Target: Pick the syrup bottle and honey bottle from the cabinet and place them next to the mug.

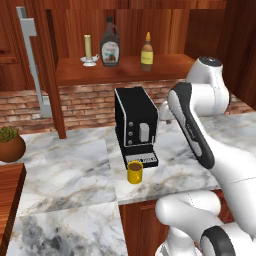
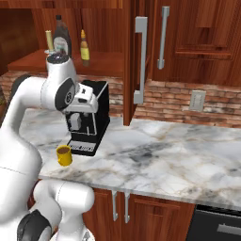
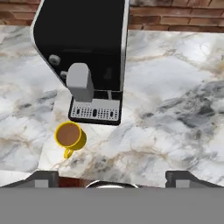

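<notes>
Brown syrup bottle (image 1: pixel 110 44) upright on cabinet (image 1: pixel 125 70) shelf; fingers (image 3: pixel 111 178) spread, empty; approach level, avoid candle (image 1: pixel 88 50).

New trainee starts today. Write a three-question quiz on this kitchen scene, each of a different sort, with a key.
1. True or false: the syrup bottle and the honey bottle stand on the cabinet shelf.
2. The mug stands: A) in front of the coffee machine; B) on the shelf; C) beside the potted plant.
3. Fill in: the gripper is ____ and holds nothing.

Key: 1 true; 2 A; 3 open.
</notes>
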